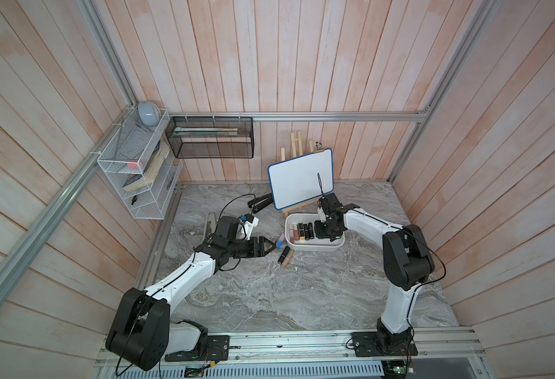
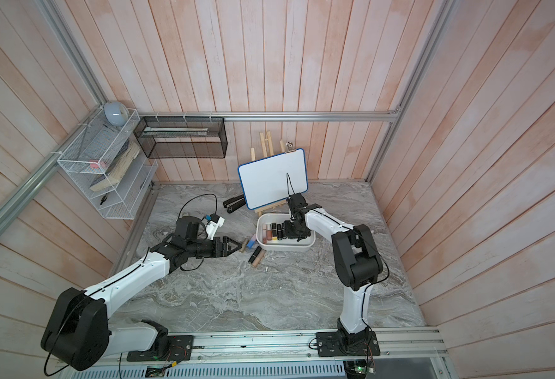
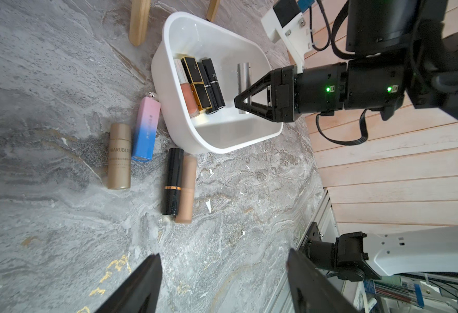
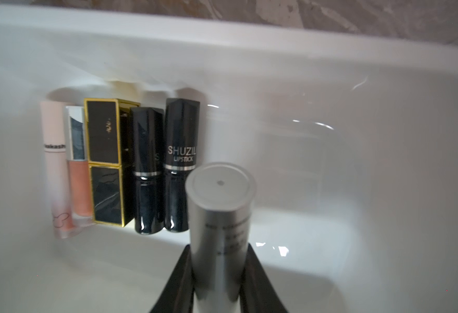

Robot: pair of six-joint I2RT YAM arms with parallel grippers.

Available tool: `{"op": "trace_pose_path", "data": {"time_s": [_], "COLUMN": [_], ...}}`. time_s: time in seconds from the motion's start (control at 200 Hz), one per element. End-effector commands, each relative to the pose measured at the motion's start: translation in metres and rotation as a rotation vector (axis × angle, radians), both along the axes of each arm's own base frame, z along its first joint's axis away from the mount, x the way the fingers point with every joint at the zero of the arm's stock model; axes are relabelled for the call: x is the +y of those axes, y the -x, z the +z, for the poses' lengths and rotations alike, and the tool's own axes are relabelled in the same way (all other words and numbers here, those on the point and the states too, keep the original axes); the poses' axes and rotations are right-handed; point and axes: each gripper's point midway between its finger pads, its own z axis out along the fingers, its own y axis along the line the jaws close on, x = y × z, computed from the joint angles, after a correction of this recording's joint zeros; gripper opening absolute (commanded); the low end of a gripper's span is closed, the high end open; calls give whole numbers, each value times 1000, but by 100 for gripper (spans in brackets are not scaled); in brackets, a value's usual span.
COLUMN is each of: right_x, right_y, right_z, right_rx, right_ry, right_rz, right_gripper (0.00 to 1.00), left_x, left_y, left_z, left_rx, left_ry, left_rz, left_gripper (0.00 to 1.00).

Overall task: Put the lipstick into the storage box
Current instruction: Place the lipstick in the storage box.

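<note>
Over the bare half of the storage box [image 1: 315, 248], the right gripper [image 1: 324, 230] is clamped on a silver lipstick [image 4: 219, 214]. Its two black fingers [image 4: 177, 273] press against opposite sides of the tube near one end. The tube hangs within the box walls, parallel to the row of lipsticks lying there; whether it touches the box floor cannot be told. That row fills the end of the box nearer the left arm, with the pieces side by side and touching: a pale pink gloss [image 4: 55, 173], a peach gloss [image 4: 79, 187], a black-and-gold case [image 4: 105, 162], then two black round tubes [image 4: 146, 168]. The one closest to the silver lipstick is printed SHUZIL LIPSTICK. A gap separates the silver lipstick from the row.

The left gripper [image 1: 271, 246] hovers low over the marble-patterned table [image 1: 269, 295], its jaws spread wide with nothing between them, pointing towards the box. Four more lipsticks lie on the table outside the box, on the side facing this gripper. A pink-and-blue tube [image 3: 145, 132] lies just beside the box wall, with a gold tube [image 3: 119, 155] alongside it, just off the left gripper's tips in a top view. A black tube [image 3: 173, 181] with a gold band lies against a tan tube [image 3: 186, 189] near a corner of the box. A whiteboard [image 1: 300, 178] on a small wooden easel stands behind the box
</note>
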Motion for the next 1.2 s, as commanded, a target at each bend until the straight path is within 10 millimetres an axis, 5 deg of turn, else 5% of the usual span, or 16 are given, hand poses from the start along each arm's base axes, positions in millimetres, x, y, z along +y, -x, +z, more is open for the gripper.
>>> {"op": "trace_pose_path", "data": {"time_s": [0.0, 0.65, 1.195], "right_x": [2, 8, 16], "right_y": [-11, -32, -37], "right_z": [-1, -20, -9], "right_rx": [-10, 2, -12], "right_ry": [-15, -60, -101], "right_rz": [7, 11, 19], "right_gripper": [20, 23, 42], "left_x": [0, -1, -2], "left_y": [4, 6, 7], "left_z": [-13, -28, -29], "left_rx": [16, 55, 59], "left_ry": [-25, -39, -41], "left_rz": [-16, -18, -23], "left_gripper": [78, 78, 78]}}
